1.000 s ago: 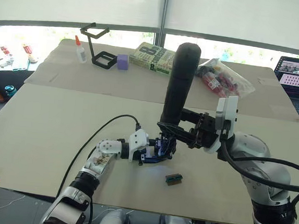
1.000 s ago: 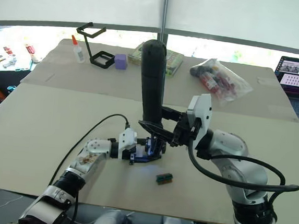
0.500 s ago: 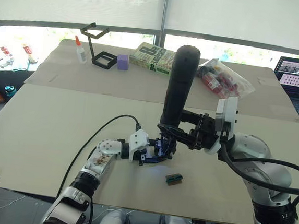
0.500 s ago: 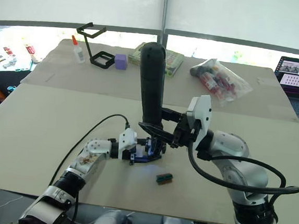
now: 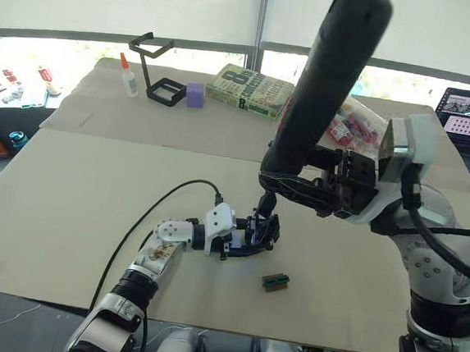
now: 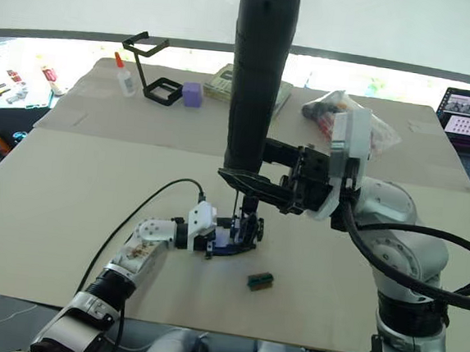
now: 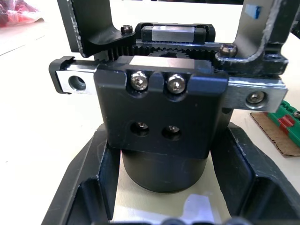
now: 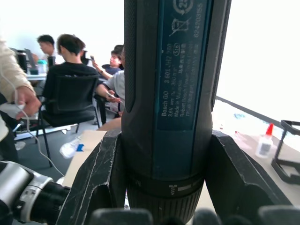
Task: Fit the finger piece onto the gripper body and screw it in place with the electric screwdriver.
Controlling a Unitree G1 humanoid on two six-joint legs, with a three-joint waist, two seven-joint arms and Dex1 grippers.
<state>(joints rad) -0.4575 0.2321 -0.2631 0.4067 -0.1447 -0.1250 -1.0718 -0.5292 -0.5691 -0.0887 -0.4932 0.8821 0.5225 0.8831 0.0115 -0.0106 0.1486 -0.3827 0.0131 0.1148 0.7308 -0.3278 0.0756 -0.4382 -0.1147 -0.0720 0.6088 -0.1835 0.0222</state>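
Your right gripper [image 5: 288, 183] clamps the thick black cylindrical electric screwdriver [image 5: 324, 77] upright above the chunky black gripper body [image 5: 256, 233], which your left gripper [image 5: 250, 235] pinches.

- The right gripper [image 5: 288, 183] now holds the electric screwdriver [image 5: 322, 76] higher, its bit lifted clear above the gripper body [image 5: 256, 231].

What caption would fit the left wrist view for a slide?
Left gripper clamps the gripper body; two silver screws sit above two dark holes.
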